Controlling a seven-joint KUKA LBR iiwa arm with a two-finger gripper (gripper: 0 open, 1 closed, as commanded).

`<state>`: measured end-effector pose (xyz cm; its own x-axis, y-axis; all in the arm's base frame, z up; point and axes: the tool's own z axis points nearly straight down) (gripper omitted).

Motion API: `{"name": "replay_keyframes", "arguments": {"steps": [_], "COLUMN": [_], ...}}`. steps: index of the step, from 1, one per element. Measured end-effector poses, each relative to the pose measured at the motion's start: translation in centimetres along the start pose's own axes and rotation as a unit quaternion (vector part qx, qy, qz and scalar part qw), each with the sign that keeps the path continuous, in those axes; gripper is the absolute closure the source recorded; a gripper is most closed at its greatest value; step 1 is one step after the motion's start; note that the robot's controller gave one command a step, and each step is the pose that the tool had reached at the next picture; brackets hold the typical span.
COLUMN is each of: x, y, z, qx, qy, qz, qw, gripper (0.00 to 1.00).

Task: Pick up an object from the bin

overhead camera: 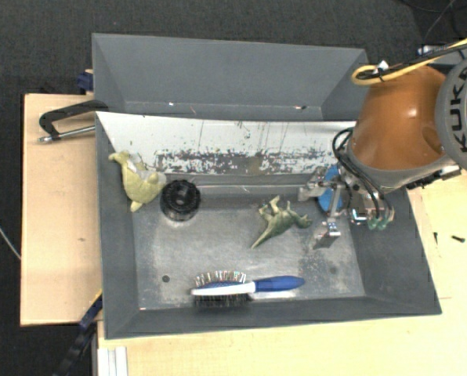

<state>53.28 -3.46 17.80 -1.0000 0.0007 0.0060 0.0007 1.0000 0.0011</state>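
Low over the right part of the grey bin, under the arm's orange cover: the hand. Cannot tell whether set wide or narrow.

Just left of the hand, on the bin floor a little right of the middle: a green toy dinosaur, lying flat, tail stretched toward the lower left. Close to the hand; cannot tell whether touching.

Counted in the bin: one dinosaur, one brush, one black round thing, one soft toy.

Along the front wall, below the dinosaur and apart from it across bare floor: the brush, bristles at the left, blue handle pointing right. At the far left by the back wall: the pale yellow-green soft toy, with the black round thing just beside it on the right. Both well apart from the hand.
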Motion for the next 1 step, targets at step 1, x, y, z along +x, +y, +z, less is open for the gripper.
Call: {"name": "replay_keyframes", "arguments": {"steps": [1], "x": [-6.70], "y": [1.34], "z": [10.02], "qx": [0.003], "qy": [-0.0202], "qz": [-0.155], "qw": [0.9877], "gripper": [0.00]}}
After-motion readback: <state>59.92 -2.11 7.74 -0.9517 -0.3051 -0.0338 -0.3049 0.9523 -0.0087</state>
